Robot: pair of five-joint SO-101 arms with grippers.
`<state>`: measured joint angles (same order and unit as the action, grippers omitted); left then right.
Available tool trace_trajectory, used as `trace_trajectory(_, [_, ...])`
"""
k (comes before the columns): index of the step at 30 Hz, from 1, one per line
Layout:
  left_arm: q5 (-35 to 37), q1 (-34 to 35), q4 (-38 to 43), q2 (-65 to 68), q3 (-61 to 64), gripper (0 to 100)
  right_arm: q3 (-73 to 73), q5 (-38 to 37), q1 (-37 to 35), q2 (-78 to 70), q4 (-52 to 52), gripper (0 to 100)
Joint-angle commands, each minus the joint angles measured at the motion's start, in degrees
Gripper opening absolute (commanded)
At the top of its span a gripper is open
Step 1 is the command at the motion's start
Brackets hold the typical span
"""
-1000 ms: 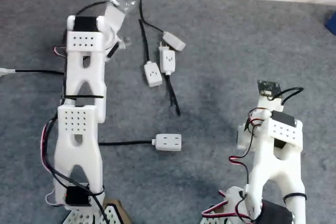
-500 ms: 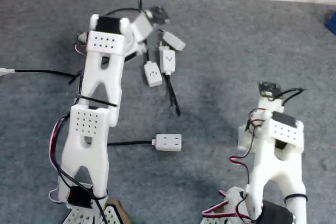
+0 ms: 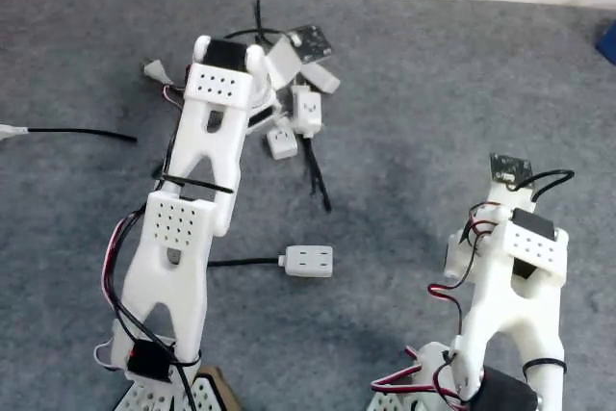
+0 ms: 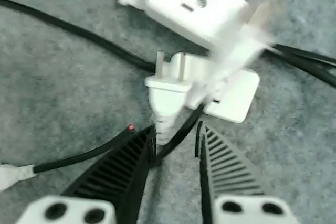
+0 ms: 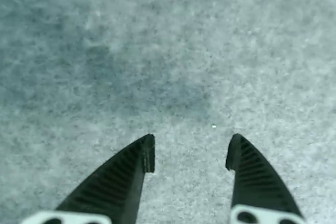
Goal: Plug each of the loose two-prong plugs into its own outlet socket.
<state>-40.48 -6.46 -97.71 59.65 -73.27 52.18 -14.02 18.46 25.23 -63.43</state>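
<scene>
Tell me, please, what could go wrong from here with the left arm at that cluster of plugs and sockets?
1. The left claw is open around the tail of the plug, and a black cord crosses the same gap; closing may pinch both.
2. The plug rests against a white socket amid crossing cords, so lifting it could drag the neighbours out of place.

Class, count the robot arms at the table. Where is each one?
2. The left arm is stretched out to the cluster of white plugs and sockets at the far side. The right arm is over bare grey carpet. None seems hidden.
</scene>
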Motion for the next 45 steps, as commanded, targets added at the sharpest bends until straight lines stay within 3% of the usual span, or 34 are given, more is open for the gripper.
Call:
trace_trajectory(1, [-1.1, -0.6, -1.6, -0.4, -0.2, 11, -0.6, -0.5, -1.6, 2.3, -0.5, 22.4])
trace_trajectory(17, [-3.7, -6.4, -3.1, 0.5, -5.8, 10, -0.6, 0.4, -2.9, 2.2, 0.0, 22.4])
trace_trajectory(35, [-7.7, 3.6, 12.5, 10.7, -5.7, 10, -0.3, 1.4, -3.0, 2.2, 0.0, 22.4])
trace_trajectory(41, [-7.7, 3.9, 12.2, 11.0, -5.7, 9, -0.3, 1.4, -3.0, 2.2, 0.0, 22.4])
trace_trajectory(45, [-7.7, 3.0, 10.5, 9.3, -5.8, 0, -0.3, 1.4, -3.0, 2.2, 0.0, 22.4])
